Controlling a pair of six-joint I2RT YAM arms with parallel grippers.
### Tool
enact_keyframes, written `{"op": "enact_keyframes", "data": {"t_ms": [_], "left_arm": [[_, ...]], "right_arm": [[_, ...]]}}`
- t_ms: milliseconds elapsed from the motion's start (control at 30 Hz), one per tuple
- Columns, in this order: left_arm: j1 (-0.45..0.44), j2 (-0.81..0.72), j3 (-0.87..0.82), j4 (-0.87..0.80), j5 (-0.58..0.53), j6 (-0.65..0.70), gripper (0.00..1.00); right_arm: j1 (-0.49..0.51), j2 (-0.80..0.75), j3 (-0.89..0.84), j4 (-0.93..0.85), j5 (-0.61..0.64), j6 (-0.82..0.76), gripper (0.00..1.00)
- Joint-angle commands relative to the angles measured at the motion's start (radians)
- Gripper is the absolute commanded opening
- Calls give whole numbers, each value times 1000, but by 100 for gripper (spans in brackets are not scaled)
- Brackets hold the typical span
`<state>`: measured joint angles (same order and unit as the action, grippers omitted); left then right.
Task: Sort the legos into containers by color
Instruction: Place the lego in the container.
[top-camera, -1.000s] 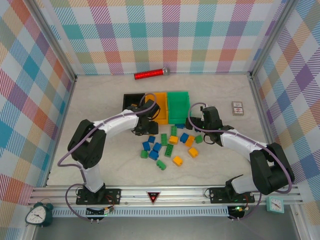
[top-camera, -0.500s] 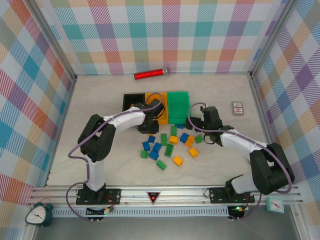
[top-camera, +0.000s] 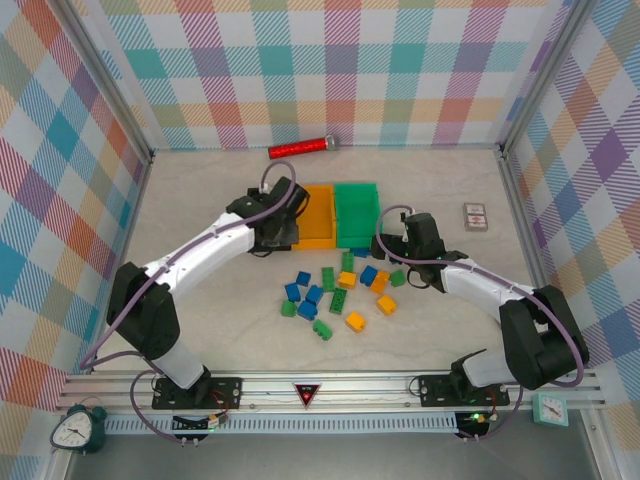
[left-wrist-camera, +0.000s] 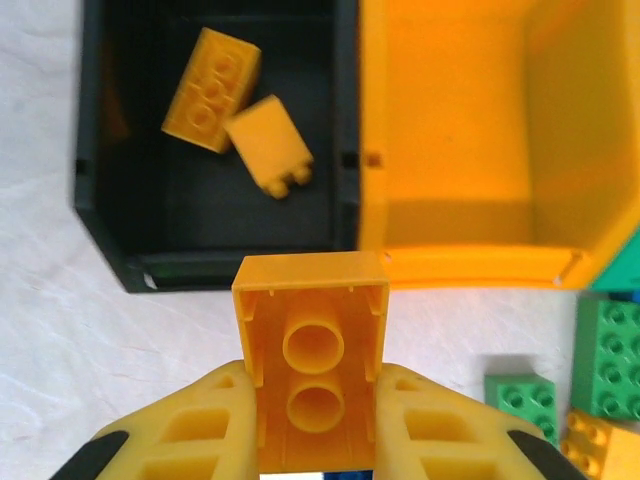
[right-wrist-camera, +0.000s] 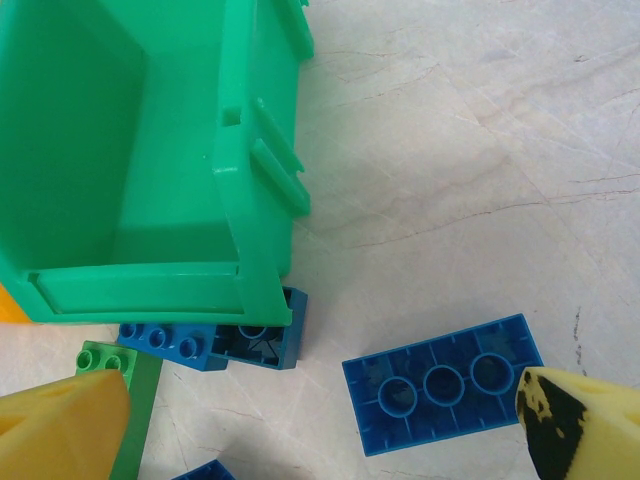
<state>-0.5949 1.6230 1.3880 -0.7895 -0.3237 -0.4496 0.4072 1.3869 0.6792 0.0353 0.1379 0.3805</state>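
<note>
My left gripper (left-wrist-camera: 315, 425) is shut on a yellow-orange lego (left-wrist-camera: 313, 330), held hollow side up just short of the black container (left-wrist-camera: 230, 215). Two yellow-orange legos (left-wrist-camera: 212, 88) lie inside that container. The yellow-orange container (left-wrist-camera: 470, 130) sits to its right. From above, the left gripper (top-camera: 275, 226) hangs by the containers' left end. My right gripper (right-wrist-camera: 320, 440) stands open, low over an upturned blue lego (right-wrist-camera: 445, 385) beside the green container (right-wrist-camera: 130, 150). Another blue lego (right-wrist-camera: 215, 340) lies tucked under that container's edge. Loose legos (top-camera: 335, 295) lie scattered in front of the containers.
A red cylinder (top-camera: 302, 148) lies by the back wall. A small white card box (top-camera: 475, 216) sits to the right of the containers. Checked walls close the table on three sides.
The left gripper closed on a yellow-orange lego at the pile and carried it back and left to the black container. The right arm has stayed still.
</note>
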Motion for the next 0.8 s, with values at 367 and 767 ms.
{"op": "enact_keyframes", "data": {"t_ms": [367, 767], "left_arm": [[147, 89, 93, -17, 30, 90, 70], [148, -111, -122, 44, 180, 80, 73]], "right_arm": [[11, 1, 25, -5, -2, -9, 99], [16, -15, 23, -75, -49, -8, 99]]}}
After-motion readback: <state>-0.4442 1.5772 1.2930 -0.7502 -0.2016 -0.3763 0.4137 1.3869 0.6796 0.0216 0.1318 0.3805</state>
